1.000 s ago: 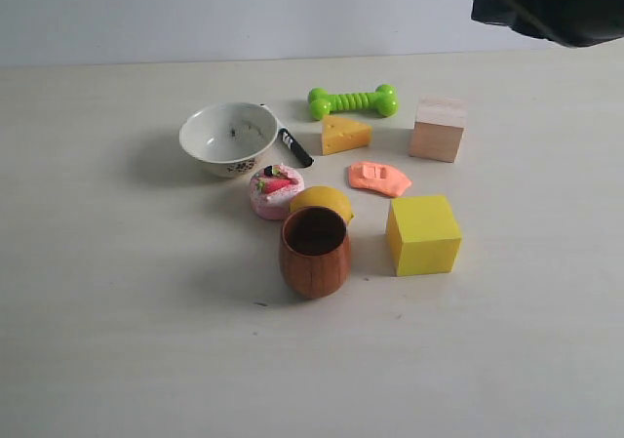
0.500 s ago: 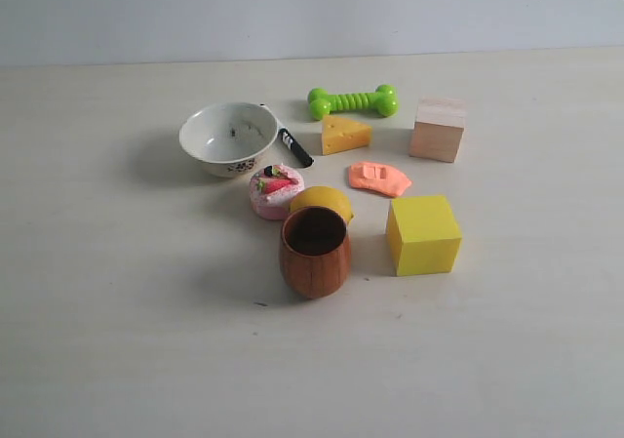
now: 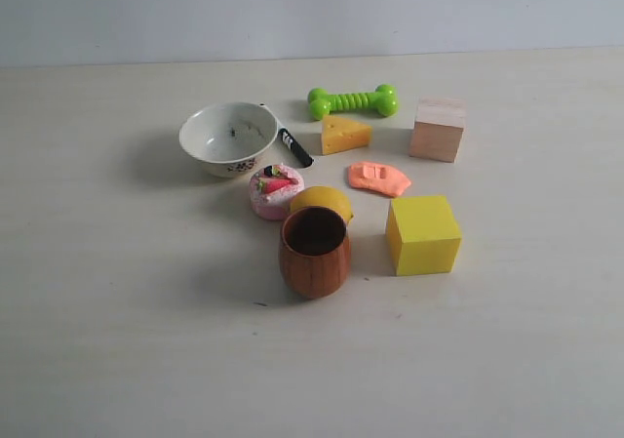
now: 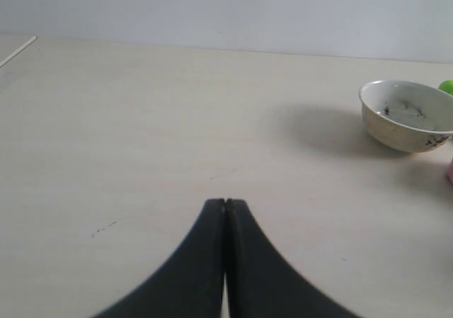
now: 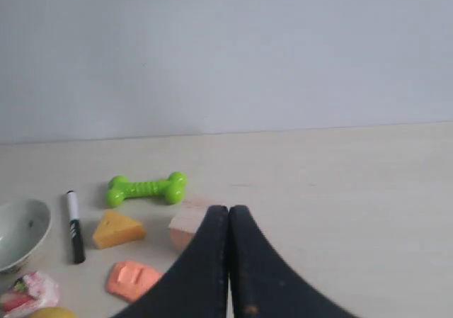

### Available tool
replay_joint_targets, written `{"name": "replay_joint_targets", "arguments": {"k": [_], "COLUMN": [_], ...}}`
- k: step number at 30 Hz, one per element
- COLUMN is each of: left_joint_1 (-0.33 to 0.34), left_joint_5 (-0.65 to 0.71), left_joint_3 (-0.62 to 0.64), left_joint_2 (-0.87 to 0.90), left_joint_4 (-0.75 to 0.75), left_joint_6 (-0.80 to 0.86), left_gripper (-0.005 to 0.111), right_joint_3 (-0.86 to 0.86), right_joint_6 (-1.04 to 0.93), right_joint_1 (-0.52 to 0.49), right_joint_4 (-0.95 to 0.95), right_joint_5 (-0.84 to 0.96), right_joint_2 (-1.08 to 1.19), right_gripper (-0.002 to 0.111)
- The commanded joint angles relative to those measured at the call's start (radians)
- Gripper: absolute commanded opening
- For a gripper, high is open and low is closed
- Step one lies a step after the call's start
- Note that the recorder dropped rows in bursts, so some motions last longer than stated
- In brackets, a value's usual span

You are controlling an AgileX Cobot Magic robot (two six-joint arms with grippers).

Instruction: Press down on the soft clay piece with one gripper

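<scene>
the black arm seen at the far right corner of the exterior view a second ago has withdrawn from that view; the objects on the table have not shifted. the soft clay piece lies flat on the table, between the cheese wedge on its far left and the yellow cube on its near right. left gripper: jaws closed, fingers pressed together, holding nothing, over bare table, well apart from the white bowl. right gripper: jaws closed and empty; its fingers partly hide the wooden block in the right wrist view.
</scene>
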Motion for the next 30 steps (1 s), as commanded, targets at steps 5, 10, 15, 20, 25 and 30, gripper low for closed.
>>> {"name": "replay_joint_targets", "arguments": {"k": [5,10,15,20,25,30], "left_joint_1": [-0.004,-0.004,-0.004,-0.004,-0.004,-0.004], "left_joint_5": [-0.013,-0.013,-0.013,-0.013,-0.013,-0.013], "left_joint_3": [-0.003,-0.003,-0.003,-0.003,-0.003,-0.003], "left_joint_2": [-0.006,-0.006,-0.006,-0.006,-0.006,-0.006], "left_joint_4": [-0.006,-0.006,-0.006,-0.006,-0.006,-0.006], "left_joint_6": [-0.006,-0.006,-0.006,-0.006,-0.006,-0.006], "left_gripper": [0.0,0.0,0.0,0.0,0.0,0.0], "right_joint_3": [0.183,0.316,0.432,0.544,0.631,0.702], "right_joint_6": [-0.072,-0.074,-0.074,-0.059,-0.026,-0.029], "right_joint_1": [-0.154,-0.208,-0.22,-0.22,-0.22,-0.22], "right_joint_4": [-0.013,-0.016,-0.035,-0.042,-0.042,-0.055], "right_joint_5": [0.006,-0.041,-0.124,-0.224,-0.291,-0.293], "right_joint_2": [-0.242,-0.334,-0.367,-0.365,-0.389,-0.501], "right_gripper": [0.0,0.0,0.0,0.0,0.0,0.0]}}
